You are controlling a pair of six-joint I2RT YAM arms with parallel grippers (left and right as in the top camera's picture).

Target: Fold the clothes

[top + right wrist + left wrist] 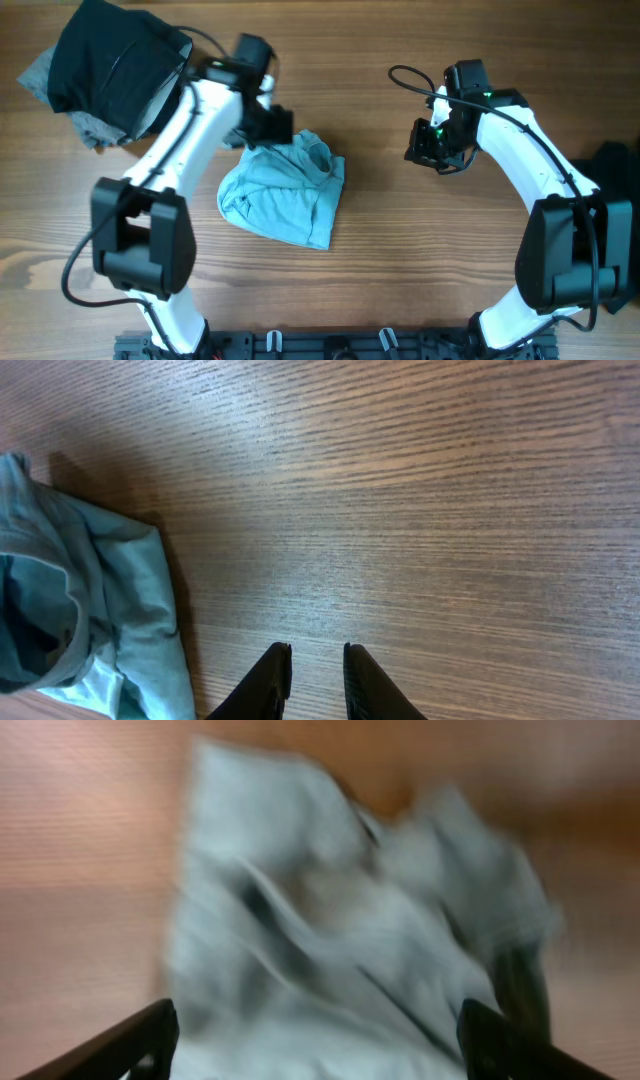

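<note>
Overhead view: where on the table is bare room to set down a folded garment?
Widest free patch: bare table between the pale blue T-shirt and the right arm. Another: the far edge between the left tool and the right tool. Crowded: the far left corner, where the black garment lies on a grey one.

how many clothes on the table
3: a crumpled pale blue T-shirt at centre, a black fabric garment top left, a grey fabric garment under it. A dark shape at the right edge may be another.
</note>
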